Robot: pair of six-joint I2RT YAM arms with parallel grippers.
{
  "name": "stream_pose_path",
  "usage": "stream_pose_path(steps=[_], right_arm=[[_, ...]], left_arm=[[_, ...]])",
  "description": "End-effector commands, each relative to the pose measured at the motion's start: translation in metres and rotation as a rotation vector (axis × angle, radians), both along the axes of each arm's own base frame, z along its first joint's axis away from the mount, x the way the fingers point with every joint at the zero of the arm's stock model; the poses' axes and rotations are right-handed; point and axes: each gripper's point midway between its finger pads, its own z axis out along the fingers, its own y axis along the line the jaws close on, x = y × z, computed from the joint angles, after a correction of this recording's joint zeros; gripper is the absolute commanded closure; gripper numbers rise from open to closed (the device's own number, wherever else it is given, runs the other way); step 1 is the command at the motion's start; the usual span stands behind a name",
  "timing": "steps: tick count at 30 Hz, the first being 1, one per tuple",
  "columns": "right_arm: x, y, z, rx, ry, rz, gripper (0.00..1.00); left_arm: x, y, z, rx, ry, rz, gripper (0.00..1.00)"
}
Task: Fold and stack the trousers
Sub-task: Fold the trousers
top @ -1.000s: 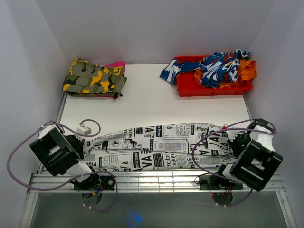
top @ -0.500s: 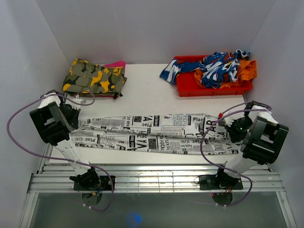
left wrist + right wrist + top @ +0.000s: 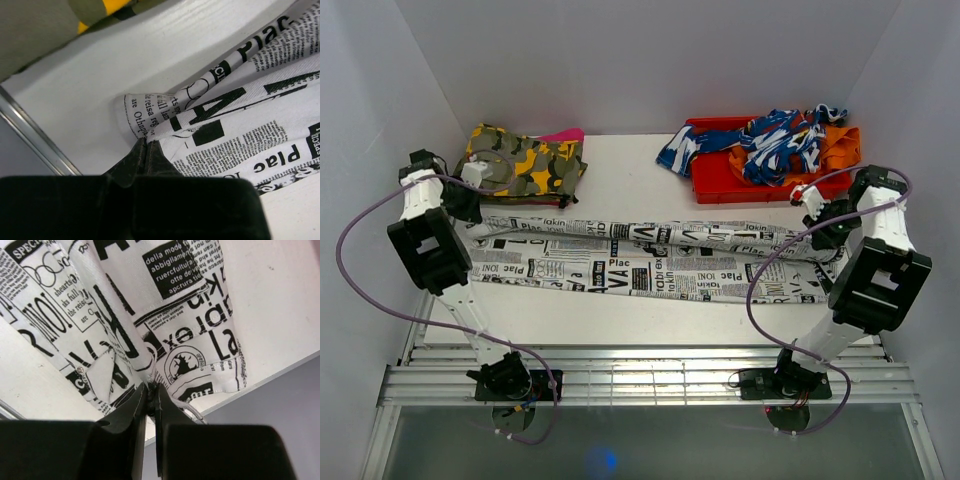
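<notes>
Black-and-white left arm (image 3: 428,250) and right arm (image 3: 880,285) each trail looping purple cables (image 3: 748,300).

The left tool (image 3: 146,144) is pinched tight on a folded edge of the trousers (image 3: 240,110), which spread across the white counter (image 3: 95,85). A camouflage garment (image 3: 45,25) lies beyond.

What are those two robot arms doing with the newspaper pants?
They are folding the trousers. The left gripper is shut on one end and the right gripper is shut on the other, so the trousers stretch sideways across the white table. They aren't folded small or stacked yet. A folded camouflage garment lies at the back left, and a red bin of other clothes sits at the back right.
</notes>
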Motion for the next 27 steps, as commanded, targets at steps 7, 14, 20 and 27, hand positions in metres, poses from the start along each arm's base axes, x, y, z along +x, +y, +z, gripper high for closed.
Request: stream_pose_path(steps=[7, 14, 20, 27], right_arm=[[-0.056, -0.052, 0.036, -0.239, -0.066, 0.105, 0.92], [-0.114, -0.051, -0.027, -0.313, -0.002, 0.168, 0.92], [-0.146, -0.046, -0.083, -0.361, 0.073, 0.19, 0.92], [-0.129, -0.052, -0.06, -0.322, 0.062, 0.112, 0.48]], left_arm=[[-0.038, 0.062, 0.085, 0.16, -0.244, -0.017, 1.0], [-0.126, 0.042, 0.013, 0.158, -0.117, -0.088, 1.0], [-0.183, 0.032, -0.075, 0.176, 0.094, -0.037, 0.98], [-0.167, 0.034, -0.015, 0.081, -0.048, 0.004, 0.18]])
